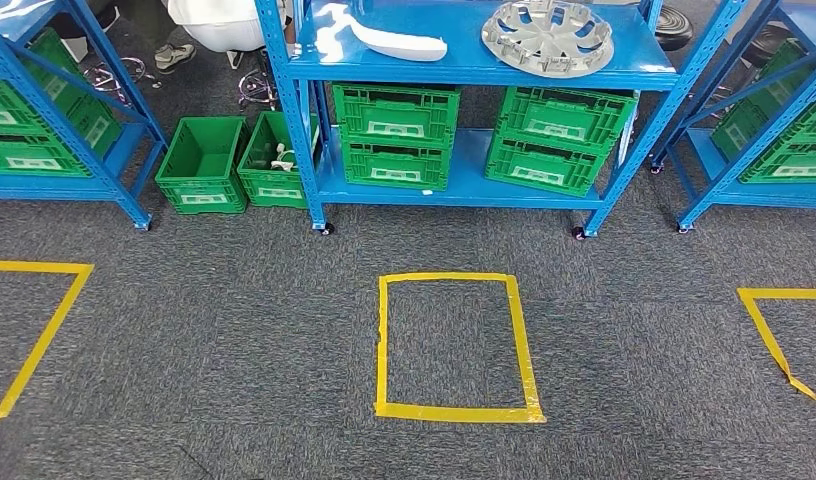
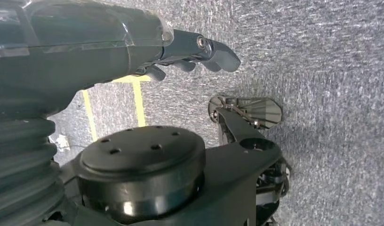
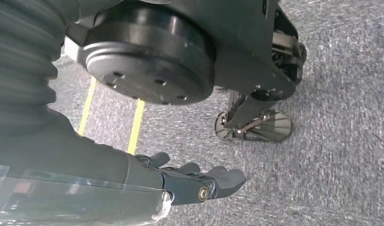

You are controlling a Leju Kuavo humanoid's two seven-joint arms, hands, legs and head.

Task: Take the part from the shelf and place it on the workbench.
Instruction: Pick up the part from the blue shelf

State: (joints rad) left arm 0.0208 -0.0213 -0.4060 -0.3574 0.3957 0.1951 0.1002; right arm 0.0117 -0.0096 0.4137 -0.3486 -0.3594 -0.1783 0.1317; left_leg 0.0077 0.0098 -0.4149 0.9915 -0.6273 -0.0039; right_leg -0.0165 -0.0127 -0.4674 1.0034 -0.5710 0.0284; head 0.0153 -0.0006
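progress: nothing done yet, part not picked up. Reach, grasp, carry and placing all remain.
part candidates: white curved trim piece point(image 1: 384, 40) and silver wheel cover point(image 1: 549, 35), both lying on the top deck of the blue shelf point(image 1: 464, 68). Task doesn't say which one; can't tell.
left hand point(image 2: 190, 54): hangs by the body over grey carpet, fingers loosely curled, holds nothing.
right hand point(image 3: 195, 181): same, over carpet, fingers slack and a bit apart, holds nothing.
robot position: well back from the shelf; yellow tape square point(image 1: 454, 345) on the carpet lies between the robot and the shelf.
lower shelf: green crates point(image 1: 396, 135) stacked in pairs; two more on the floor beside the left post.
surface: workbench location unknown.
next, my guess: walk up to the shelf, likely into the tape square, then raise an arm to the top deck.
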